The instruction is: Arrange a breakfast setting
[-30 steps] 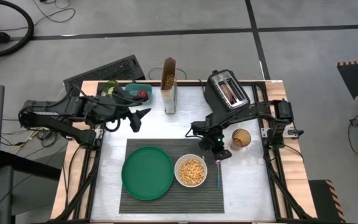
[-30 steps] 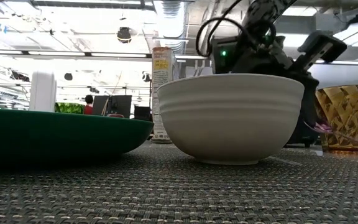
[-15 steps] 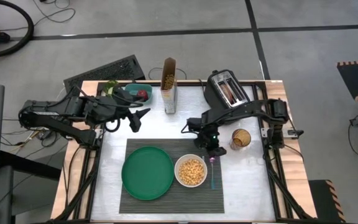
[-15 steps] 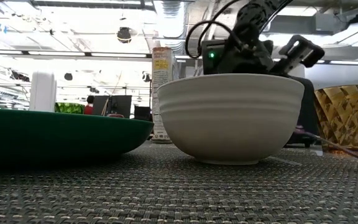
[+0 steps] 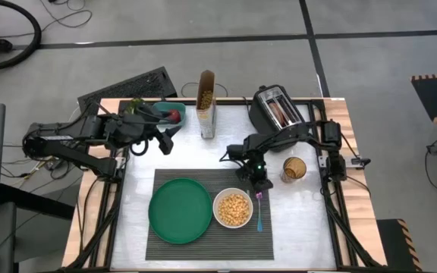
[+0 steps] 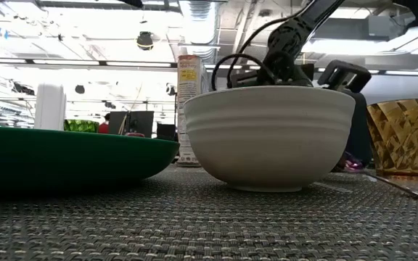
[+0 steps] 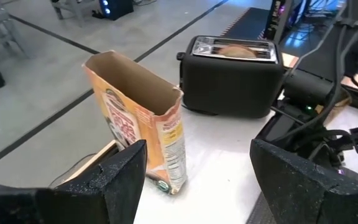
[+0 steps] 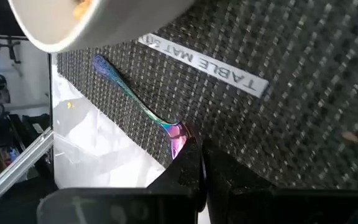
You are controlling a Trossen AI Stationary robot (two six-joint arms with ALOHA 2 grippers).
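Observation:
The dark grey ribbed placemat (image 5: pixel 203 182) lies at the table's near middle. On it rest the green plate (image 5: pixel 180 210) and the white bowl (image 5: pixel 233 208), which holds cereal. The blue-and-pink spoon (image 5: pixel 260 213) lies along the mat's right edge, right of the bowl. My right gripper (image 5: pixel 259 185) is low over the spoon's far end, shut on it (image 8: pixel 202 152). My left gripper (image 5: pixel 163 141) is open and empty (image 7: pixel 197 158) near the teal container (image 5: pixel 161 112), which holds the red apple (image 5: pixel 174 115). The pale bagel (image 7: pixel 240 51) sticks out of the black toaster (image 5: pixel 278 111). My right gripper pinches the spoon's pink bowl end (image 8: pixel 178 139) between its two fingertips. The fingers come from above and from the far side, slanting down. The spoon's handle (image 8: pixel 118 79) lies flat on the placemat and points toward the table's near edge, beside the white bowl.
An open cereal box (image 5: pixel 206 105) stands at the far middle. An amber glass (image 5: pixel 295 168) stands right of my right gripper, off the mat. The toaster is behind the right arm. There is bare table left of the mat and around the glass.
My right gripper has moved down and a little toward the table's left with the spoon. The spoon has come down and a little left onto the mat's right edge and now lies flat. My left gripper has swung a little toward the far edge and the teal container.

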